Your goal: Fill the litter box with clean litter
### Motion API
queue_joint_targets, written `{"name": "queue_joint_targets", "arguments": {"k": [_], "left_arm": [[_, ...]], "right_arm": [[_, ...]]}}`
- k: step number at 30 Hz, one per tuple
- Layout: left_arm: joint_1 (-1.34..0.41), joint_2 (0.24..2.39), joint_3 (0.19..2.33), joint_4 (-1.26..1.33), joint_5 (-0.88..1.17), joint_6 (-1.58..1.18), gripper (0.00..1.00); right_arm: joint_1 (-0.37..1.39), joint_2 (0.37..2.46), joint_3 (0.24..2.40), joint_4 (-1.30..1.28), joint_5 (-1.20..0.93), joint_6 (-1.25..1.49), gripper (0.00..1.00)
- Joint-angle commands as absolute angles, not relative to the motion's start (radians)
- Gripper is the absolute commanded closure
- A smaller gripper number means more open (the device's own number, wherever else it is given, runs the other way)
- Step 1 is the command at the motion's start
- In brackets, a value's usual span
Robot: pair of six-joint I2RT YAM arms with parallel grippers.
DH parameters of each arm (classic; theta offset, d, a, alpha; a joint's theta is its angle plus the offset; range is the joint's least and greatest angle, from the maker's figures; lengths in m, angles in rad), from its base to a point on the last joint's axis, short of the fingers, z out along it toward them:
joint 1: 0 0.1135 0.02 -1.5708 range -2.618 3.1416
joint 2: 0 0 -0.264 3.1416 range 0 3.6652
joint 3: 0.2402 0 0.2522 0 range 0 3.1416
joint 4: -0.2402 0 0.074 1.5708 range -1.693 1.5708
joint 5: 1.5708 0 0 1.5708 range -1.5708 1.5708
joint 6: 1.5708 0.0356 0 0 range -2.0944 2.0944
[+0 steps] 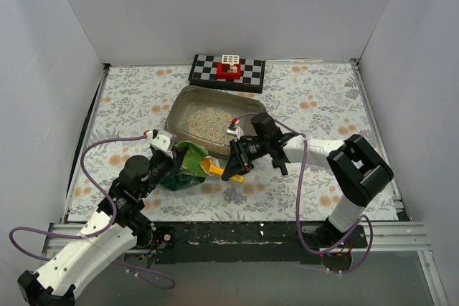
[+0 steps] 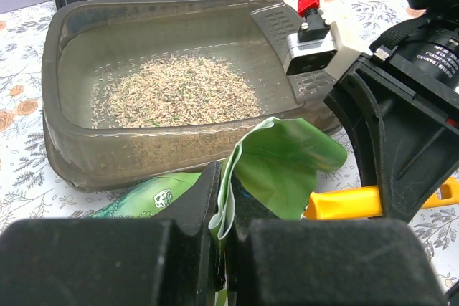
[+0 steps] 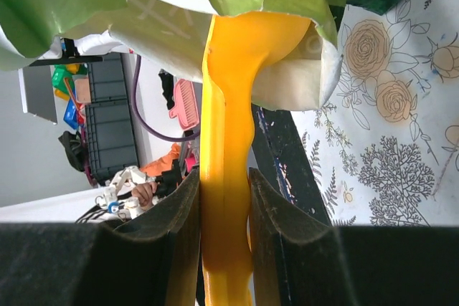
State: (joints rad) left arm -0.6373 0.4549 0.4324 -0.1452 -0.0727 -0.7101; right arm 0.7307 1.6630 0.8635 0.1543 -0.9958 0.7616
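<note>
The grey-brown litter box (image 1: 188, 98) lies on the flowered cloth, with a thin layer of pale litter (image 1: 206, 122) on its floor; it also shows in the left wrist view (image 2: 72, 155), litter (image 2: 179, 91) in its middle. A glossy green bag (image 1: 188, 165) lies just in front of it. My left gripper (image 1: 171, 155) is shut on the bag's edge (image 2: 228, 177). My right gripper (image 1: 235, 168) is shut on the handle of a yellow scoop (image 3: 226, 177), whose bowl reaches into the bag's mouth (image 3: 237, 5).
A black-and-white checkered board (image 1: 251, 72) with a red block (image 1: 229, 69) lies behind the litter box. White walls close the table on three sides. The right arm's camera housing (image 2: 312, 44) hangs over the box's right rim.
</note>
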Motion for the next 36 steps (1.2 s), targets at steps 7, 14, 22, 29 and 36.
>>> {"name": "queue_joint_targets", "arguments": {"k": [7, 14, 22, 29, 36], "left_arm": [[-0.64, 0.448, 0.433, -0.112, -0.043, -0.713, 1.0], [-0.641, 0.453, 0.433, -0.112, -0.044, -0.712, 1.0], [-0.64, 0.453, 0.431, -0.113, -0.044, -0.712, 1.0], [-0.64, 0.456, 0.433, -0.112, -0.04, -0.713, 1.0], [-0.64, 0.456, 0.433, -0.112, -0.044, -0.712, 1.0]], "right_arm": [[0.732, 1.635, 0.853, 0.173, -0.848, 0.807, 0.66], [0.732, 1.536, 0.727, 0.319, -0.747, 0.926, 0.5], [0.735, 1.502, 0.597, 0.569, -0.71, 1.061, 0.39], [0.736, 1.471, 0.503, 0.751, -0.709, 1.152, 0.38], [0.77, 1.499, 0.52, 0.831, -0.739, 1.189, 0.53]]}}
